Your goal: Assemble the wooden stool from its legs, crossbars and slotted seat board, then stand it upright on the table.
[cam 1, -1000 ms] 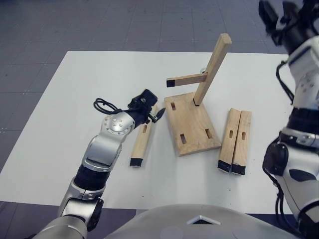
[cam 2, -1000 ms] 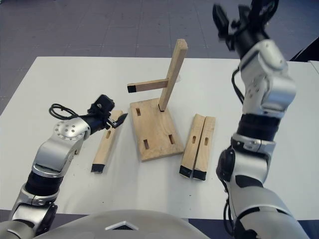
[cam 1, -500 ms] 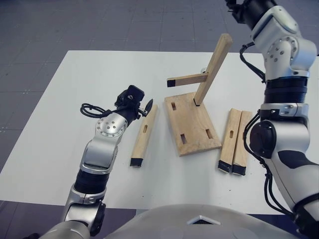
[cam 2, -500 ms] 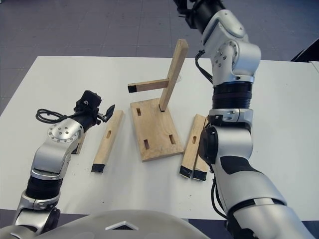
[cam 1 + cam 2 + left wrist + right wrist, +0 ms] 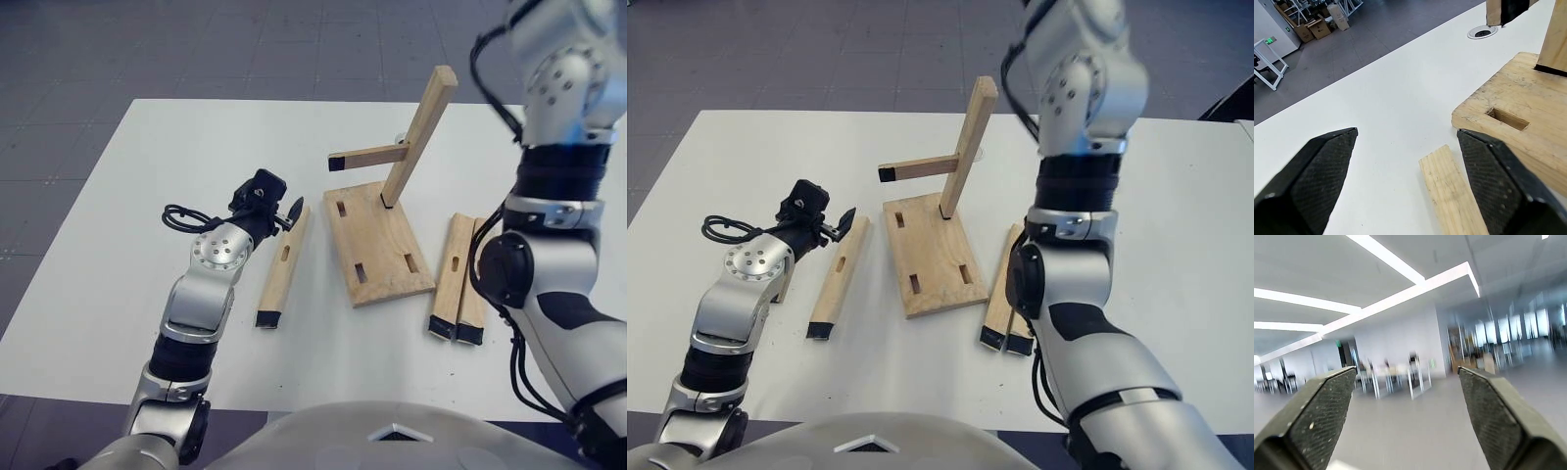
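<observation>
The slotted seat board lies flat mid-table. One leg stands tilted in its far slot, and a crossbar sticks out from that leg to the left. A loose leg lies left of the board. Two more legs lie side by side on the right, partly behind my right arm. My left gripper hovers open at the loose leg's far end, holding nothing. My right gripper is raised high, open and empty, facing the room.
The white table has bare room on its left and along the front. A round cable grommet sits in the tabletop behind the standing leg. My right forearm rises over the table's right side.
My right arm swung up, and its hand has left the top of the head views. My left gripper drew back slightly left from the loose leg. The wooden parts have not moved.
</observation>
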### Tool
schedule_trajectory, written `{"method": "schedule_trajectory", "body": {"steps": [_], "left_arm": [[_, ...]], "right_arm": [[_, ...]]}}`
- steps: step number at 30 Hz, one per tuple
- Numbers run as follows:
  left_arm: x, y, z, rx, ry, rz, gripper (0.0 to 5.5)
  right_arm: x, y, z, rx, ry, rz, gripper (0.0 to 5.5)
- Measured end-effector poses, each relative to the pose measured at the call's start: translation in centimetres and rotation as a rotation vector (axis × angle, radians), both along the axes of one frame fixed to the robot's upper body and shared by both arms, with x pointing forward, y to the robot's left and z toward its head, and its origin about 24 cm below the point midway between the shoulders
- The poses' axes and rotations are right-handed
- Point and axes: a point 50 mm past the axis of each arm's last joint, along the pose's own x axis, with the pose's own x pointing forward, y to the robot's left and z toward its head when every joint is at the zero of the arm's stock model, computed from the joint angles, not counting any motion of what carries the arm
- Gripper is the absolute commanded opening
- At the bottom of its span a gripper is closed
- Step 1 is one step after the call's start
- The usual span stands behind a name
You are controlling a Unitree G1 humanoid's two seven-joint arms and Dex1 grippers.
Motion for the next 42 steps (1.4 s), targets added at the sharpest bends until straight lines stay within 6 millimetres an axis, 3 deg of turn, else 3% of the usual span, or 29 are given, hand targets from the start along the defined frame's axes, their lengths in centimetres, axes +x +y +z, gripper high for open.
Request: {"method": "schedule_trajectory", "body": {"steps": [2, 4, 5, 7, 8, 12, 20, 22, 27, 29, 33, 35, 40, 42], "left_arm": [[-0.2, 0.0, -0.1, -0.001, 0.005, 0.001, 3.77], [-0.3, 0.0, -0.1, -0.002, 0.006, -0.002, 3.77], [-0.3, 0.0, -0.1, -0.003, 0.008, -0.003, 3.77], [-0.6, 0.0, -0.3, -0.004, 0.019, -0.001, 3.77], [-0.7, 0.0, -0.5, -0.007, 0.024, 0.001, 3.77], [-1.1, -0.1, -1.1, -0.02, 0.05, 0.004, 3.77], [-1.1, -0.2, -1.6, -0.024, 0.074, 0.004, 3.77], [-0.9, -0.2, -1.5, -0.023, 0.066, 0.002, 3.77], [-1.2, 1.1, -0.9, -0.01, 0.039, 0.024, 3.77], [-1.8, 1.9, -0.3, 0.001, 0.003, 0.029, 3.77], [-3.1, 3.7, 0.0, 0.016, -0.009, 0.053, 3.77], [-3.3, 3.8, 0.0, 0.014, -0.008, 0.064, 3.77], [-3.4, 2.8, -0.4, -0.007, -0.004, 0.048, 3.77], [-3.4, 2.6, -0.5, -0.011, -0.006, 0.052, 3.77]], "right_arm": [[-0.8, 0.0, 1.5, 0.009, -0.056, 0.003, 3.81], [0.0, 0.0, 0.1, -0.026, 0.015, -0.012, 3.81], [1.0, 0.1, -2.4, -0.06, 0.118, -0.013, 3.81], [2.9, 0.4, -10.5, -0.144, 0.409, 0.014, 3.81], [3.3, 0.4, -13.2, -0.162, 0.478, 0.009, 3.81], [4.4, 0.2, -14.5, -0.188, 0.517, 0.022, 3.81], [2.8, 0.8, -12.0, -0.088, 0.533, 0.134, 3.81], [1.9, 0.4, -10.0, -0.064, 0.462, 0.12, 3.81], [-0.9, -3.7, -5.1, 0.038, 0.279, 0.002, 3.81], [-2.1, -5.4, -4.5, 0.058, 0.236, -0.065, 3.81], [-4.4, -12.3, -11.1, 0.035, 0.418, -0.38, 3.81], [-7.0, -14.1, -13.9, -0.065, 0.484, -0.491, 3.81], [-13.0, -12.1, -22.1, -0.32, 0.742, -0.386, 3.81], [-16.8, -11.6, -26.1, -0.37, 0.934, -0.297, 3.81]]}}
